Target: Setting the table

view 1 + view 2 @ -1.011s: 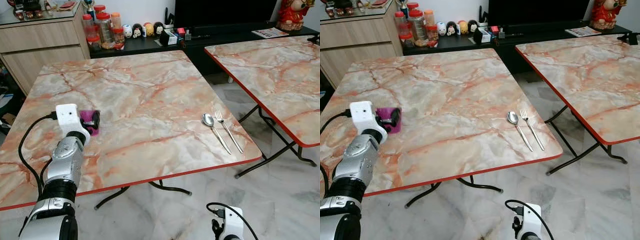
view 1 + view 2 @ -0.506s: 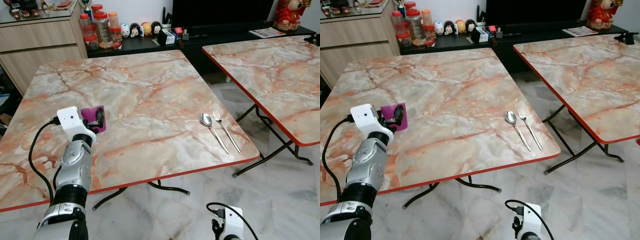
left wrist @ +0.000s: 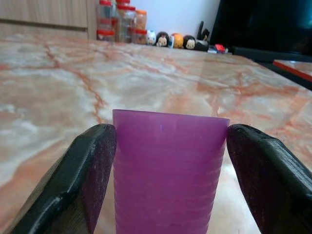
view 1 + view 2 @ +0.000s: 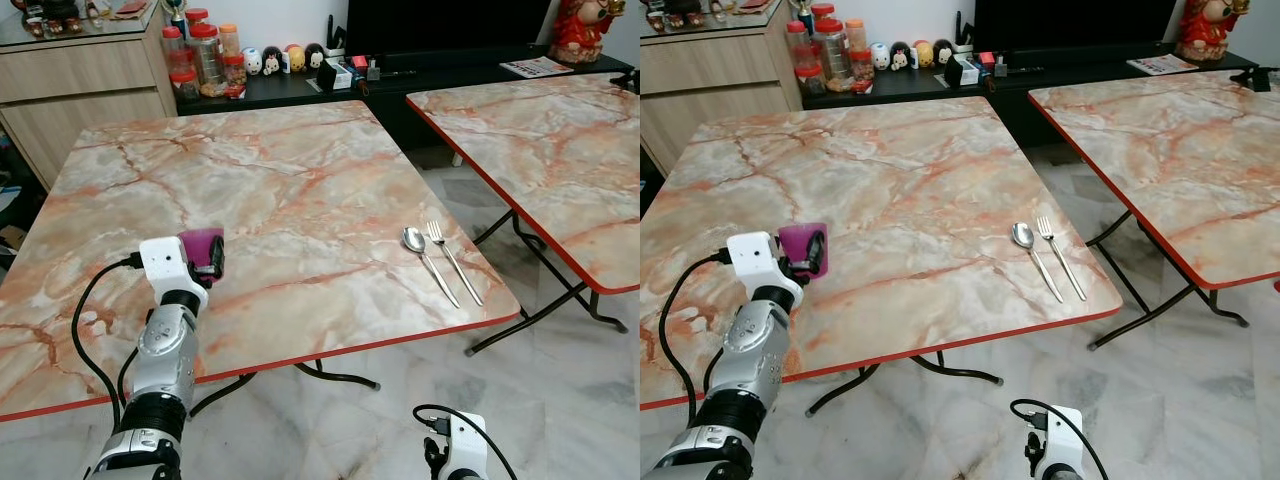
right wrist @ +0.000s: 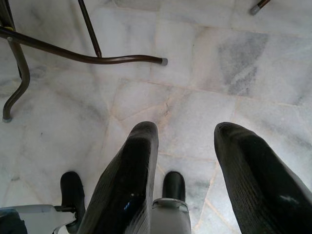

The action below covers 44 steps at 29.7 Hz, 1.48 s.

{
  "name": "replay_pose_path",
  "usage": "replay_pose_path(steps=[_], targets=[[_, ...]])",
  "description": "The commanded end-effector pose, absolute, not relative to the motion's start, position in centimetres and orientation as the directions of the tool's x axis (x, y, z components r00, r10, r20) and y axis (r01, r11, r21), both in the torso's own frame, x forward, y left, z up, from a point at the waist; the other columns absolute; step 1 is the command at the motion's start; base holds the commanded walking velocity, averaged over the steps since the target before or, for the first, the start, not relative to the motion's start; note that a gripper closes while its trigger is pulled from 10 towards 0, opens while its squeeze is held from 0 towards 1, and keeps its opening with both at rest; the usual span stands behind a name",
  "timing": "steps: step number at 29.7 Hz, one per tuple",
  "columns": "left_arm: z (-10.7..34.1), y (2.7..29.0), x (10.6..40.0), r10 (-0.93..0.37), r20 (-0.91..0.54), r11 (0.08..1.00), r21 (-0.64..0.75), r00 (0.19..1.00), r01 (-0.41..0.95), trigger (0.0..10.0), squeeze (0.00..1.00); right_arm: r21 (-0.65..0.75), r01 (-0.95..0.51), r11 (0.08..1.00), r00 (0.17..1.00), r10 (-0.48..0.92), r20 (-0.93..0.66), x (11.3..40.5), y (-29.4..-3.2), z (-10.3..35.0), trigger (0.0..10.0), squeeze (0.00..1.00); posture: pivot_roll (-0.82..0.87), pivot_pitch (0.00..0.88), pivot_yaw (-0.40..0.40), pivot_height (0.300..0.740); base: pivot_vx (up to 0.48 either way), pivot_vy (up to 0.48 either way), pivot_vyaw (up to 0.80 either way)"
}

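Your left gripper (image 3: pixel 168 185) grasps the cup (image 4: pixel 201 245) at the table's (image 4: pixel 300 180) seven o'clock; right gripper (image 5: pixel 192 180) hangs released.

No text, label, brand, number or sign is legible anywhere. The jars (image 4: pixel 207 55) and figurines (image 4: pixel 284 59) on the low dark shelf, and the printed sheet (image 4: pixel 541 66) farther along it, are too small and blurred to read.
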<state>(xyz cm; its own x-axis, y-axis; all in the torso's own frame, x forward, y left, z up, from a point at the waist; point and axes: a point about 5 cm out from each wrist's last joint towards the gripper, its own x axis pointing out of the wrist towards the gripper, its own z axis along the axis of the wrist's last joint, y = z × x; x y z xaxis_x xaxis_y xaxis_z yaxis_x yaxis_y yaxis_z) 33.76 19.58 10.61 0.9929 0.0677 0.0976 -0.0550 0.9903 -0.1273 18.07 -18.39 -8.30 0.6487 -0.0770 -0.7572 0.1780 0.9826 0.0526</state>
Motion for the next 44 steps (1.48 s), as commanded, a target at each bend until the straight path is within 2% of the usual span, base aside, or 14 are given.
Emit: replay_pose_path(steps=[1, 5, 7, 8, 17, 27, 36, 41, 44], targets=[[10.4, 19.6, 33.6, 0.067, 0.095, 0.992, -0.117, 0.993, -0.055, 10.0, 1.00, 0.048, 0.180, 0.983, 0.662, -0.085, -0.744, 18.4, -18.5, -8.1, 10.0, 0.00, 0.02, 0.000, -0.008, 0.740, 0.000, 0.000, 0.00], [10.4, 19.7, 33.6, 0.067, 0.100, 0.992, -0.117, 0.993, -0.055, 10.0, 1.00, 0.048, 0.179, 0.983, 0.663, -0.084, -0.744, 18.4, -18.5, -8.1, 10.0, 0.00, 0.02, 0.000, -0.008, 0.740, 0.000, 0.000, 0.00], [10.4, 19.7, 33.6, 0.067, 0.103, 0.992, -0.116, 0.992, -0.055, 10.0, 0.53, 0.048, 0.179, 0.983, 0.663, -0.084, -0.744, 18.4, -18.5, -8.1, 10.0, 0.00, 0.02, 0.000, -0.008, 0.740, 0.000, 0.000, 0.00], [10.4, 19.7, 33.6, 0.065, 0.104, 0.992, -0.116, 0.992, -0.052, 10.0, 0.00, 0.048, 0.178, 0.983, 0.663, -0.084, -0.744, 18.4, -18.5, -8.1, 10.0, 0.00, 0.02, 0.000, -0.008, 0.740, 0.000, 0.000, 0.00], [10.7, 20.2, 33.5, 0.065, 0.115, 0.993, -0.103, 0.991, -0.053, 10.0, 0.00, 0.049, 0.177, 0.983, 0.663, -0.082, -0.744, 18.4, -18.5, -8.1, 10.0, 0.00, 0.02, 0.000, -0.010, 0.740, 0.000, 0.000, 0.00], [10.9, 22.0, 33.3, 0.108, 0.115, 0.993, -0.063, 0.988, -0.101, 10.0, 0.00, 0.049, 0.169, 0.984, 0.660, -0.076, -0.747, 18.4, -18.4, -8.1, 10.0, 0.00, 0.03, 0.000, -0.014, 0.740, 0.000, 0.000, 0.00], [11.3, 21.9, 33.7, 0.118, 0.112, 0.992, -0.067, 0.987, -0.111, 10.0, 0.00, 0.049, 0.171, 0.984, 0.660, -0.077, -0.747, 18.4, -18.4, -8.1, 10.0, 0.00, 0.02, 0.000, -0.011, 0.740, 0.000, 0.000, 0.00], [12.5, 22.7, 34.2, 0.146, 0.118, 0.989, -0.030, 0.982, -0.144, 10.0, 0.00, 0.050, 0.172, 0.984, 0.660, -0.078, -0.748, 18.4, -18.4, -8.1, 10.0, 0.00, 0.02, 0.000, -0.010, 0.740, 0.000, 0.000, 0.00], [13.8, 22.9, 34.8, 0.120, 0.123, 0.993, 0.005, 0.985, -0.121, 10.0, 0.00, 0.050, 0.171, 0.984, 0.659, -0.076, -0.748, 18.4, -18.3, -8.1, 10.0, 0.00, 0.03, 0.000, -0.010, 0.740, 0.000, 0.000, 0.00]])
